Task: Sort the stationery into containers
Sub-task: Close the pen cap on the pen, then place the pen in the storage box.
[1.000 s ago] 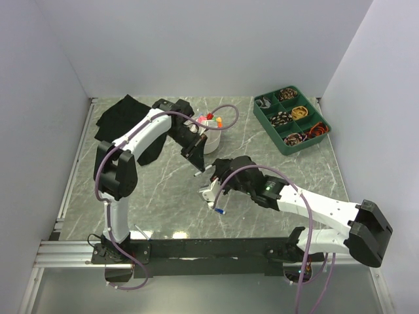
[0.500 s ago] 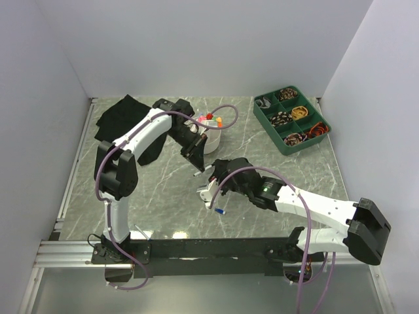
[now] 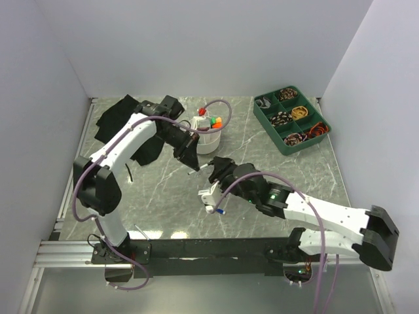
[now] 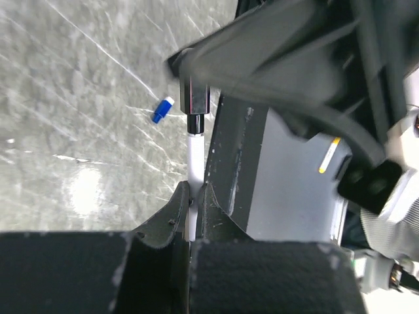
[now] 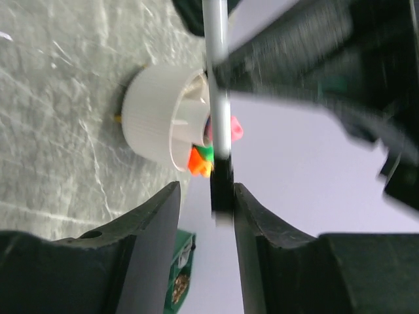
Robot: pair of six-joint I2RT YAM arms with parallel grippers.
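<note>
Our left claw [image 4: 196, 191] is clamped on a thin white pen [image 4: 194, 149] with a dark end, held over the worktop [image 4: 78, 98] just beside the white bowl [image 3: 208, 140]. Our right claw [image 5: 205, 190] stands apart, gripping nothing. A small blue piece [image 4: 162, 109] lies on the worktop beside it.

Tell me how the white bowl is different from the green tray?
The white bowl is round; the green tray is a rectangle. The bowl stands mid-table; the tray lies at the far right corner. Bright highlighters stick up from the bowl; the tray holds coiled bits. Both have dividers inside.
</note>
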